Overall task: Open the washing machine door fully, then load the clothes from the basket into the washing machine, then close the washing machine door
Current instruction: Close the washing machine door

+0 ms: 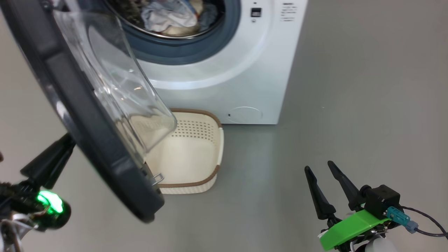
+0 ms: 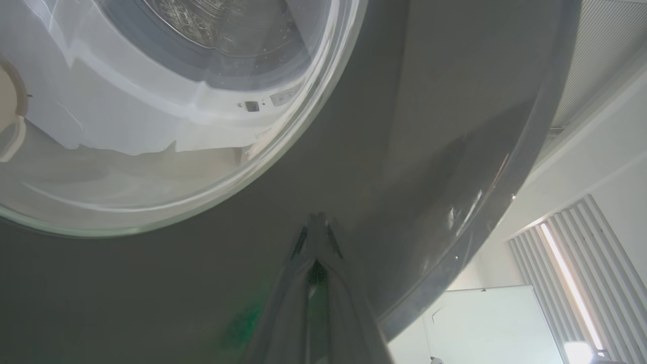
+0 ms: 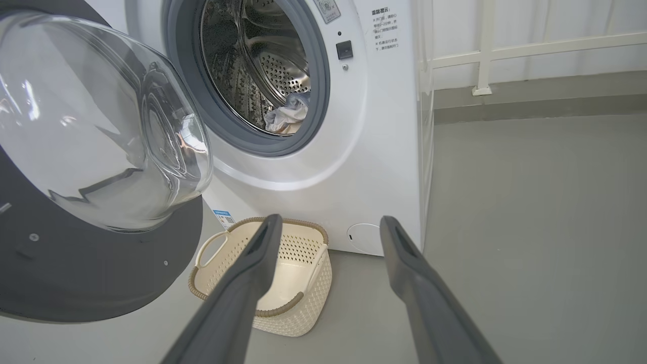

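Shut tight, the left gripper noses the door rim, door swung out. The right gripper gapes, empty. In the drum, clothes — basket below.

Washer, two o'clock of the drum: notice headed "温馨提示", lines below too small. Blue sticker at seven o'clock, print unreadable.

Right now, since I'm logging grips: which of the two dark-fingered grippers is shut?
The left gripper, fingers pressed together at the round washing machine door's glossy black rim. The right gripper differs: its fingers stand spread wide, holding nothing.
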Motion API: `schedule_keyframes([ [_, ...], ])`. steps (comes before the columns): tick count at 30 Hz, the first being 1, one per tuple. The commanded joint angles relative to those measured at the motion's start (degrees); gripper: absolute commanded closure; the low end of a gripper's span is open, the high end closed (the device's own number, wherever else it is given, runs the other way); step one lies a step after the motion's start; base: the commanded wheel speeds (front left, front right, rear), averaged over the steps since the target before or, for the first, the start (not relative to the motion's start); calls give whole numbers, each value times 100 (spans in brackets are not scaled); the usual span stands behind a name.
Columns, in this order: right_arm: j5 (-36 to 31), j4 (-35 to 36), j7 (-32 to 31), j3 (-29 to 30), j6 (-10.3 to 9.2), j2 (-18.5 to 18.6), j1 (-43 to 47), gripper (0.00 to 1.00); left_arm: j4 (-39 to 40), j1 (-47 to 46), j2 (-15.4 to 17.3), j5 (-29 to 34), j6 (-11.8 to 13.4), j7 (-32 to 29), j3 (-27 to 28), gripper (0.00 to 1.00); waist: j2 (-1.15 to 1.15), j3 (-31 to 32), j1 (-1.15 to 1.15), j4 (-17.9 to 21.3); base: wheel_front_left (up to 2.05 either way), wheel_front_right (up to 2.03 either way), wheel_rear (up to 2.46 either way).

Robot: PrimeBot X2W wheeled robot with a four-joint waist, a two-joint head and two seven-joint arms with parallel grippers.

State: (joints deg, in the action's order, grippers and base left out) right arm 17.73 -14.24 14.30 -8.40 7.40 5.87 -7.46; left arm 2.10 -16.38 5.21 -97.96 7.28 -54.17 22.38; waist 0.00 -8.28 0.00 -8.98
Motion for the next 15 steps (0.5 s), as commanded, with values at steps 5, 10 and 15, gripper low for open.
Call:
schedule_keyframes([
  [5, 4, 149, 69, -95, 9, -53, -203, 0, 38, -497, -3, 92, -145, 153, -51, 100, 0, -88, 0, 437, 0, 0, 0],
  [10, 18, 144, 70, -89, 9, -93, -248, 0, -170, -817, -21, 260, -223, 358, -138, 100, 0, -158, 0, 724, 0, 0, 0],
  [15, 37, 177, 70, -88, 9, -141, -336, 0, -426, -1165, 40, 440, -256, 526, -197, 100, 0, -323, 0, 1038, 0, 0, 0],
])
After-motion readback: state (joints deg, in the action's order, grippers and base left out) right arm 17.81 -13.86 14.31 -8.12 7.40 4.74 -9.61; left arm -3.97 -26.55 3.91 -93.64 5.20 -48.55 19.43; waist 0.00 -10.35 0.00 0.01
